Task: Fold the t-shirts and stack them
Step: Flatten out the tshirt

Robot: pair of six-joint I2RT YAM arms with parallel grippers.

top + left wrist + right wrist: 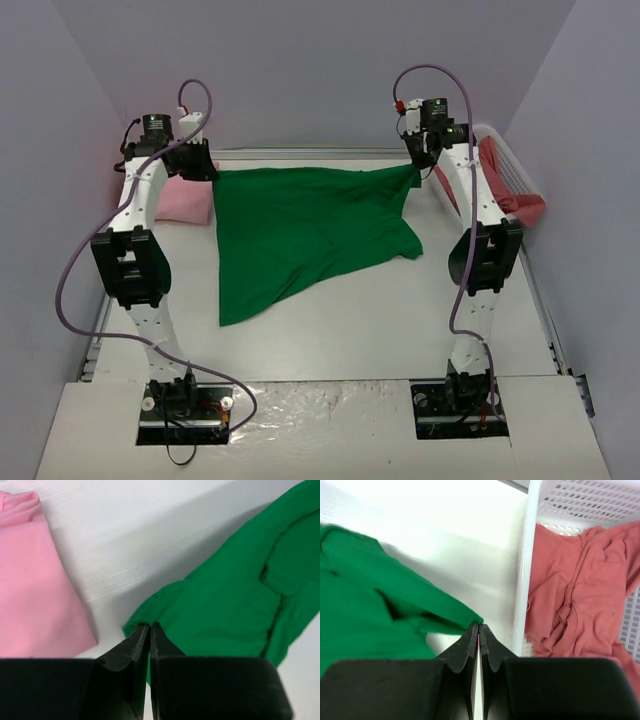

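1. Green t-shirt (300,230): bright green cloth, opened out over the middle of the white surface (380,330). Its far edge runs nearly straight between the two hands. The rest fans toward the near side, with one long point reaching near-left and a shorter lobe near-right. Soft creases cross the middle.
2. Left hand (149,626): fingers pressed together, pinching the far-left corner of the green t-shirt. In the wrist view a strip of green shows between the black fingers, and the cloth bunches just beyond the tips.
3. Right hand (478,626): fingers pressed together at the far-right corner of the green t-shirt. The cloth narrows to a point that ends right at the tips, so it reads as a pinch on that corner.
4. Pink t-shirt (188,200): light pink, lying flat at the far-left of the surface, just beside the left hand and close to the green cloth's left corner. It looks folded, with straight edges, and is partly hidden behind the left arm in the overhead view.
5. Coral-red t-shirt (580,595): crumpled and heaped inside the basket, with one part draped over its near wall.
6. Basket (525,570): white plastic lattice, standing at the far-right of the surface just beside the right hand.
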